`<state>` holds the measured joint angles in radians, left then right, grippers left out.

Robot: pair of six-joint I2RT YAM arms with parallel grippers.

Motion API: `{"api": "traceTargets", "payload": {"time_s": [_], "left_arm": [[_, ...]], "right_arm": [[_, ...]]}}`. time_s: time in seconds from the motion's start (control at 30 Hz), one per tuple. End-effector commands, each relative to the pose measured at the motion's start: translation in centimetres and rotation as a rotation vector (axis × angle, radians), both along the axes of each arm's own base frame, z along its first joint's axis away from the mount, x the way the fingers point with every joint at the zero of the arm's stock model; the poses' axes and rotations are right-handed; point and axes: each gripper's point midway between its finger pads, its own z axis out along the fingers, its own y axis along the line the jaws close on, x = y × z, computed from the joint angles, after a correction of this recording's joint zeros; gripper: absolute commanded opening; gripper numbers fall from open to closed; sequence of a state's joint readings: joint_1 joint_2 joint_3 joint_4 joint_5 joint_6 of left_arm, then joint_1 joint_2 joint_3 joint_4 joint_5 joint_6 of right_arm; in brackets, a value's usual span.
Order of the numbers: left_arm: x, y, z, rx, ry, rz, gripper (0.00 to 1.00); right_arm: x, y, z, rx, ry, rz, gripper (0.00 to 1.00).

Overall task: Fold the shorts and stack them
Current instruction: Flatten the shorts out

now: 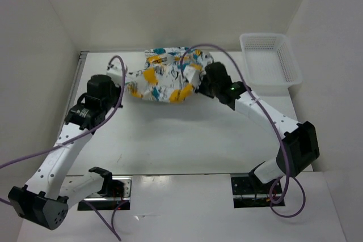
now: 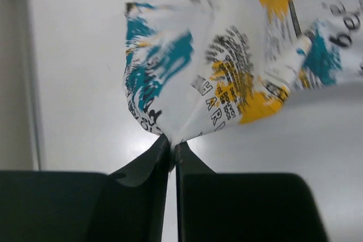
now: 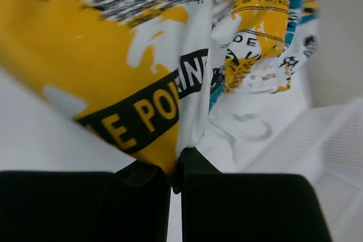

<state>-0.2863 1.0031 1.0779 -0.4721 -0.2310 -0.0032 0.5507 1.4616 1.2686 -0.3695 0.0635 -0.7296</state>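
Note:
The printed shorts (image 1: 167, 77), white with teal, yellow-orange patches and black lettering, hang bunched between both arms above the far middle of the table. My left gripper (image 1: 126, 83) is shut on the shorts' left edge; in the left wrist view the fabric (image 2: 215, 66) fans out from the pinched tips (image 2: 172, 145). My right gripper (image 1: 198, 86) is shut on the right edge; in the right wrist view a yellow patch with black lettering (image 3: 113, 83) runs into the closed tips (image 3: 176, 165).
A white plastic mesh basket (image 1: 269, 60) stands at the far right of the table; its rim shows in the right wrist view (image 3: 334, 157). White walls enclose the table on the left, back and right. Purple cables loop over both arms.

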Motion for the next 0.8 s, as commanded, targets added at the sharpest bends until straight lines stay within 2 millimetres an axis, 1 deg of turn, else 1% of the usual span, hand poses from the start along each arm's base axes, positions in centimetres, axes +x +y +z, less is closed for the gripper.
{"api": "traceTargets", "payload": {"time_s": [0.0,0.03,0.07,0.1,0.13,0.17,0.2,0.23,0.27,0.3,0.33,0.37,0.4,0.43,0.47,0.5,0.53,0.57,0.6,0.63,0.67,0.7,0.73,0.77], "left_arm": [[-5.7,-1.2,-5.9,-0.002,0.236,-0.130,0.15],[-6.9,-1.3,-6.7,-0.010,0.273,-0.154,0.23],[-9.0,-1.2,-8.2,-0.011,0.334,-0.172,0.29],[-10.2,-1.5,-8.9,-0.028,0.372,-0.204,0.32],[-11.0,-1.3,-9.6,-0.024,0.397,-0.203,0.38],[-12.0,-1.0,-10.3,-0.018,0.424,-0.201,0.40],[-12.9,-0.7,-11.9,-0.007,0.478,-0.198,0.45],[-13.2,0.3,-12.8,0.030,0.501,-0.158,0.52],[-13.4,1.0,-13.7,0.059,0.520,-0.128,0.59],[-13.4,1.7,-14.4,0.087,0.523,-0.098,0.59],[-12.8,2.9,-15.8,0.139,0.524,-0.042,0.60],[-12.6,3.3,-16.3,0.159,0.533,-0.023,0.60],[-12.7,3.3,-16.6,0.163,0.547,-0.023,0.60],[-13.0,3.1,-17.6,0.164,0.595,-0.036,0.62],[-12.9,2.7,-17.6,0.152,0.608,-0.052,0.63],[-12.8,2.0,-18.3,0.137,0.641,-0.074,0.68],[-12.4,1.9,-18.7,0.139,0.649,-0.074,0.70],[-12.0,2.1,-19.3,0.153,0.653,-0.062,0.73],[-10.5,2.0,-20.1,0.161,0.630,-0.048,0.73],[-9.9,2.4,-20.6,0.185,0.621,-0.023,0.75],[-9.3,2.3,-21.5,0.191,0.638,-0.023,0.75],[-8.6,2.0,-21.7,0.187,0.625,-0.023,0.75],[-8.2,1.5,-21.8,0.170,0.629,-0.039,0.75],[-8.0,1.4,-22.4,0.177,0.652,-0.039,0.75]], "right_arm": [[-6.7,-1.4,-8.9,-0.246,0.270,0.208,0.06],[-7.8,-2.2,-10.2,-0.289,0.298,0.234,0.05],[-9.0,-2.2,-11.3,-0.312,0.337,0.265,0.05],[-9.5,-2.2,-11.4,-0.316,0.339,0.274,0.00],[-10.3,-2.7,-12.5,-0.342,0.367,0.287,0.00],[-10.5,-2.9,-12.8,-0.346,0.375,0.287,0.00],[-10.9,-3.2,-13.4,-0.354,0.390,0.288,0.00],[-10.8,-3.2,-13.4,-0.361,0.386,0.297,0.01],[-11.1,-3.4,-13.8,-0.367,0.398,0.298,0.01],[-11.4,-3.6,-14.2,-0.372,0.407,0.299,0.01],[-11.5,-3.4,-14.2,-0.386,0.399,0.311,0.02],[-11.8,-3.2,-14.5,-0.405,0.395,0.326,0.03],[-12.4,-3.2,-15.1,-0.417,0.408,0.340,0.03],[-12.3,-3.4,-15.3,-0.429,0.400,0.341,0.05],[-12.8,-3.3,-15.8,-0.438,0.410,0.352,0.06],[-12.5,-3.3,-15.6,-0.441,0.397,0.345,0.06],[-12.7,-3.5,-15.9,-0.445,0.405,0.345,0.10],[-12.6,-3.6,-15.9,-0.451,0.402,0.339,0.10],[-12.7,-3.7,-16.2,-0.452,0.403,0.339,0.10],[-12.6,-3.9,-16.2,-0.460,0.400,0.332,0.10],[-12.8,-4.1,-16.5,-0.464,0.408,0.333,0.10],[-12.8,-4.1,-16.5,-0.464,0.408,0.333,0.10],[-12.8,-4.1,-16.5,-0.464,0.408,0.333,0.10],[-12.8,-4.1,-16.5,-0.464,0.408,0.333,0.10]]}}
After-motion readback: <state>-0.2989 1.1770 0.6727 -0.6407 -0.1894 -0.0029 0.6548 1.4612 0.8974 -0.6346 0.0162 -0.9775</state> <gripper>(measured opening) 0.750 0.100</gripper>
